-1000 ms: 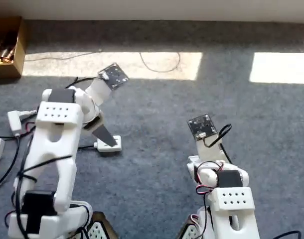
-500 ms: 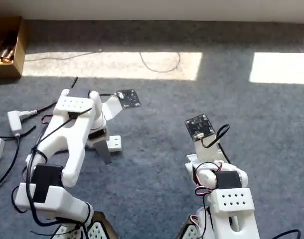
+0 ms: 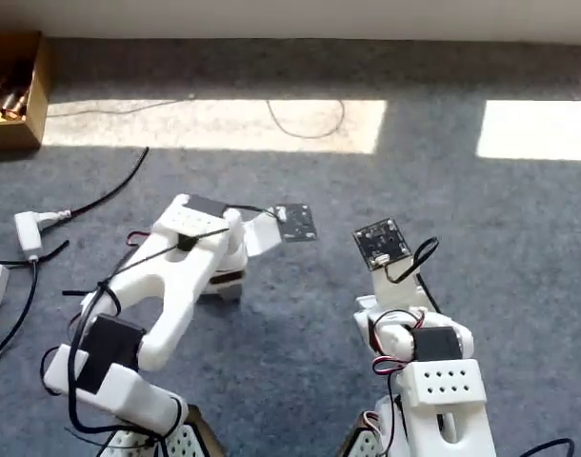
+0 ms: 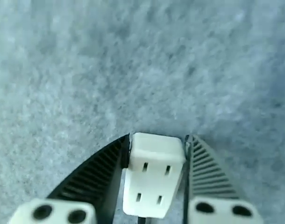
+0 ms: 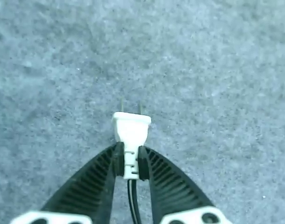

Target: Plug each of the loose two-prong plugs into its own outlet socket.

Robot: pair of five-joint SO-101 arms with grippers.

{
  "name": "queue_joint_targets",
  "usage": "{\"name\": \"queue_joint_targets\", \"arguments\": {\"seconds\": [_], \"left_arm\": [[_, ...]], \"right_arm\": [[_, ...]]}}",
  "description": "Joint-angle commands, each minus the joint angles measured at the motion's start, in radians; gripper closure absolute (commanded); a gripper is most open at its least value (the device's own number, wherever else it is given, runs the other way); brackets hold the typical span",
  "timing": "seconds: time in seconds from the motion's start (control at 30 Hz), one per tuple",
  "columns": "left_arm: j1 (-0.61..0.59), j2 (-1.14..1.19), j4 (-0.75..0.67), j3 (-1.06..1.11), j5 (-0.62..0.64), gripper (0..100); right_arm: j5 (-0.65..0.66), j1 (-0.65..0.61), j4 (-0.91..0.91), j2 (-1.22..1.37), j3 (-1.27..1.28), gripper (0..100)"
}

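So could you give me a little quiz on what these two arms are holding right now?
1. True or false: the right gripper is clamped on a two-prong plug, with the prongs pointing away from the gripper.
2. Pick one. What sits between the fingers of the left gripper? A: a white outlet socket. B: a screwdriver. C: nothing at all.
3. Fill in the number: the outlet socket shows ___ slots on its face in the left wrist view.

Key: 1 true; 2 A; 3 four.
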Motion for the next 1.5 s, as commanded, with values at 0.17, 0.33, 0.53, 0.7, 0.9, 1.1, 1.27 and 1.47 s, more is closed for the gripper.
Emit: {"name": "queue_joint_targets", "arguments": {"seconds": [0.17, 0.33, 0.53, 0.7, 0.9, 1.1, 1.27, 1.47], "left_arm": [[0.073, -0.008, 0.249, -0.237, 0.078, 82], [-0.024, -0.008, 0.241, -0.251, 0.063, 74], [0.153, -0.007, 0.219, -0.245, 0.135, 75], [-0.008, -0.005, 0.215, -0.24, 0.055, 75], [-0.199, -0.005, 0.212, -0.222, -0.046, 75], [-0.206, -0.005, 0.094, -0.125, -0.051, 75], [-0.16, -0.005, -0.005, -0.019, -0.051, 75], [-0.05, -0.005, -0.057, 0.024, -0.041, 89]], "right_arm": [[-0.002, -0.008, -0.018, -0.016, -0.004, 99.1], [-0.002, -0.008, -0.018, -0.018, -0.007, 99.1], [0.0, -0.008, -0.018, -0.018, -0.002, 99.1], [0.0, -0.008, -0.018, -0.015, -0.002, 99.1], [0.0, -0.01, -0.018, -0.016, -0.002, 99.1], [0.0, -0.01, -0.019, -0.016, -0.002, 99.1], [0.0, -0.01, -0.019, -0.016, -0.004, 99.1], [0.0, -0.008, -0.019, -0.018, -0.002, 99.1]]}}
